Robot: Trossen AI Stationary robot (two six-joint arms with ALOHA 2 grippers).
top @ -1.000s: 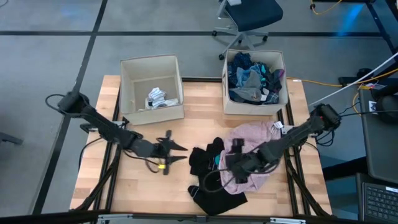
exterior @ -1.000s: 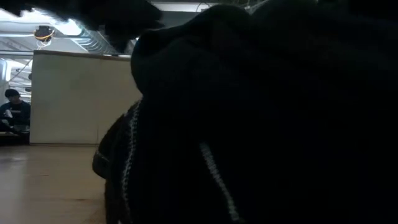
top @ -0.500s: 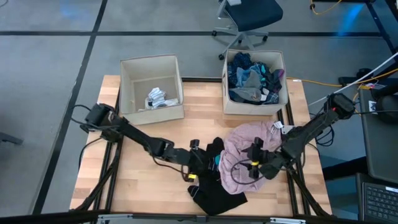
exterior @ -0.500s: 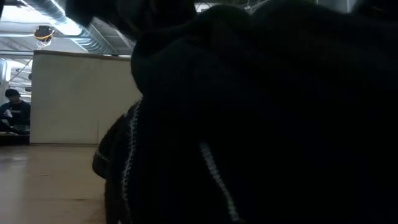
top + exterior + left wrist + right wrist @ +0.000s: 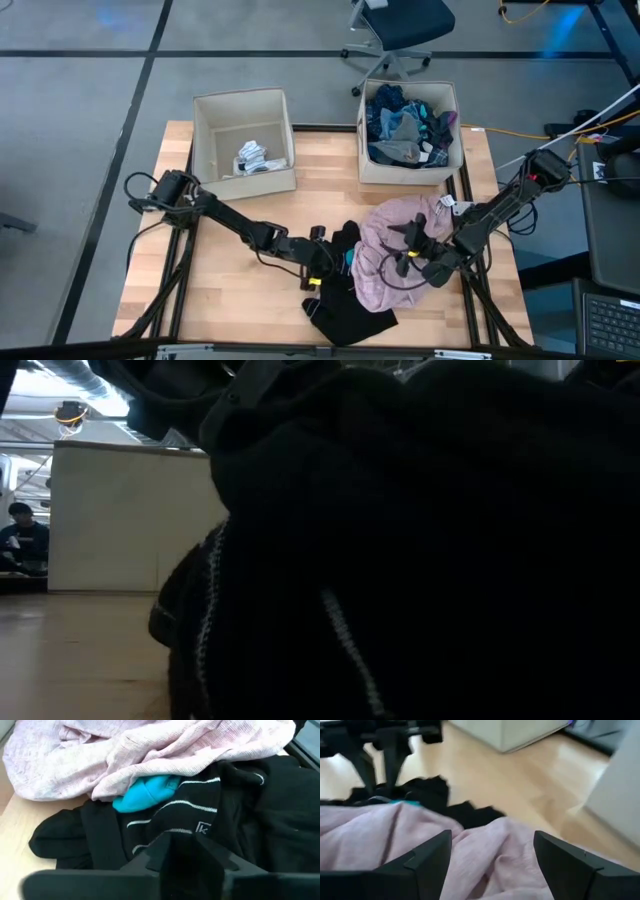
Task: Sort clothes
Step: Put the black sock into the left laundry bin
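Observation:
A pile of clothes lies on the table's near right: a pale pink garment (image 5: 400, 218), black pieces (image 5: 345, 315) and a small cyan piece (image 5: 145, 792) tucked under the pink edge. My left gripper (image 5: 322, 257) is low at the pile's left side, its fingers (image 5: 167, 855) together on a black striped piece (image 5: 175, 815). My right gripper (image 5: 408, 247) is open just above the pink garment (image 5: 485, 850), one finger on either side of a fold. The low view is almost filled by black cloth (image 5: 420, 560). My left gripper comes at the black pieces slanting down from the table's left, fingers together at the near edge of the black striped piece (image 5: 165, 832). The fingers themselves hide the place of contact, so what part or how many layers they have cannot be told. The cloth lies on the table.
Two beige boxes stand at the far edge: the left box (image 5: 243, 110) holds white socks (image 5: 255, 158), and the right box (image 5: 452, 120) holds several blue and dark clothes. Bare wood lies at the near left (image 5: 230, 300). A person (image 5: 15, 535) sits far behind the table.
My left gripper has gone fast toward the table's right edge, from the bare wood to the black pieces at the pile's left side. My right gripper has drawn back toward the table's right edge, off the pink garment's left part, which now lies uncovered.

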